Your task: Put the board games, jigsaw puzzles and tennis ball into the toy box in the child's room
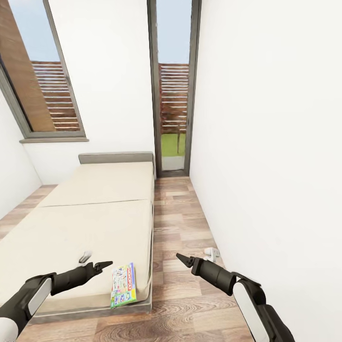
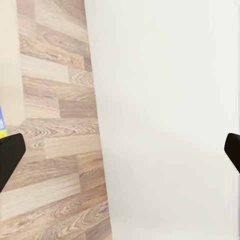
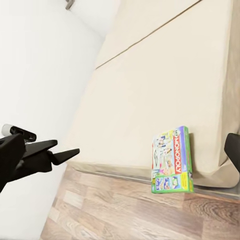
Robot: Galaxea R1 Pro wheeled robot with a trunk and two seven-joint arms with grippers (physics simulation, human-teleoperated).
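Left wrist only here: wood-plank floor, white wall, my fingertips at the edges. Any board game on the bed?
Observer: Yes. One flat green-bordered game box lies on the beige mattress, at its near corner beside the plank floor.
Operator: Where's the left hand relative to it?
Observer: Head view puts the left hand over the mattress just left of the box, not touching it. The right hand is out over the floor, with its fingers spread in its wrist view.
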